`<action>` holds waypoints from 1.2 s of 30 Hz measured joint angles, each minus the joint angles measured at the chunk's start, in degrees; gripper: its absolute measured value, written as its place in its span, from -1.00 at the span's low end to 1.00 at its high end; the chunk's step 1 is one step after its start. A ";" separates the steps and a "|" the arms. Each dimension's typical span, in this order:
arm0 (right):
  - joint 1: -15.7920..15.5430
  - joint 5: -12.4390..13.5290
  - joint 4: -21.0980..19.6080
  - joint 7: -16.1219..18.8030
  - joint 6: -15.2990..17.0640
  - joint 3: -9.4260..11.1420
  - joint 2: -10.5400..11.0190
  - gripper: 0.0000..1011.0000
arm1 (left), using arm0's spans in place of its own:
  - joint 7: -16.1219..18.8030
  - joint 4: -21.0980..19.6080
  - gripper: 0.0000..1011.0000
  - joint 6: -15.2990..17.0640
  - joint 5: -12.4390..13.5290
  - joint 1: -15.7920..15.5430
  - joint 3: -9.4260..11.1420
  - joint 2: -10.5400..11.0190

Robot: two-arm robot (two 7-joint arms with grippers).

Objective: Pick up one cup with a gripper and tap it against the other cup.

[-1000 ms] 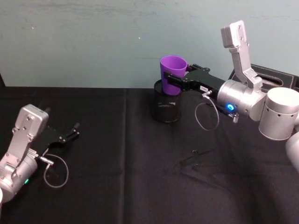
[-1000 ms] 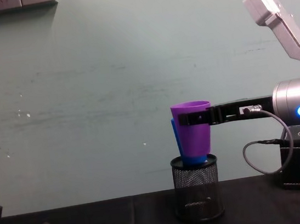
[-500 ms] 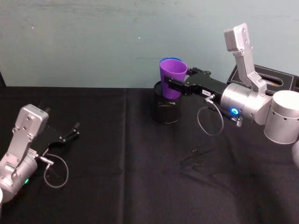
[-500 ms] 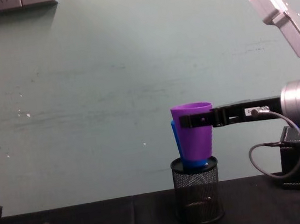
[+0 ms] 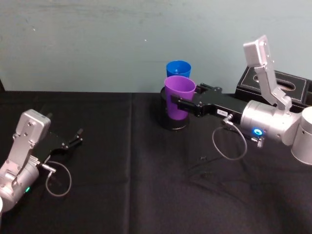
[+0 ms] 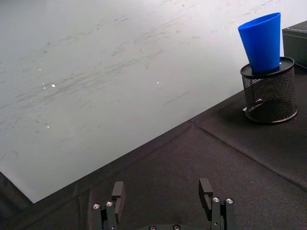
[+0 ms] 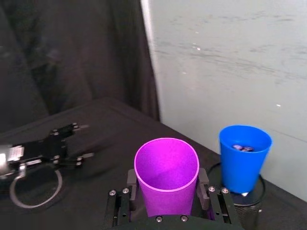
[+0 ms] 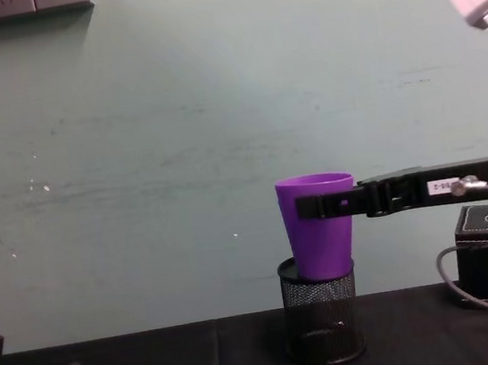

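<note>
Smooth tapered purple cup [image 5: 176,92], upright, rim up, clamped in right claw [image 5: 179,102] just in front of black wire-mesh holder [image 5: 175,124] | blue cup [image 5: 178,69] upright on top of holder | left claw [image 6: 163,191] wide, well left.

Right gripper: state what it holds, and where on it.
The right gripper holds the purple cup, jaws across its wall just below the rim.

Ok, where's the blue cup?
The blue cup stands on top of the mesh holder by the wall, right of centre in the head view, just behind the purple cup the right gripper holds.
</note>
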 joint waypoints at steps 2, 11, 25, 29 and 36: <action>-0.83 0.87 -1.53 0.68 0.11 0.02 1.02 0.44 | 0.00 0.00 1.00 0.00 0.00 0.00 0.00 0.00; -3.65 3.68 -6.26 2.41 0.19 0.24 4.82 0.44 | 0.00 0.00 1.00 0.00 0.00 0.00 0.00 0.00; -4.83 5.12 -8.43 5.12 -0.95 -2.03 8.44 0.44 | 0.00 0.00 1.00 0.00 0.00 0.00 0.00 0.00; -4.61 5.02 -8.28 5.14 -1.35 -2.96 8.80 0.44 | 0.00 0.00 1.00 0.00 0.00 0.00 0.00 0.00; -4.58 5.03 -8.25 5.13 -1.34 -2.83 8.74 0.44 | 0.00 0.00 1.00 0.00 0.00 0.00 0.00 0.00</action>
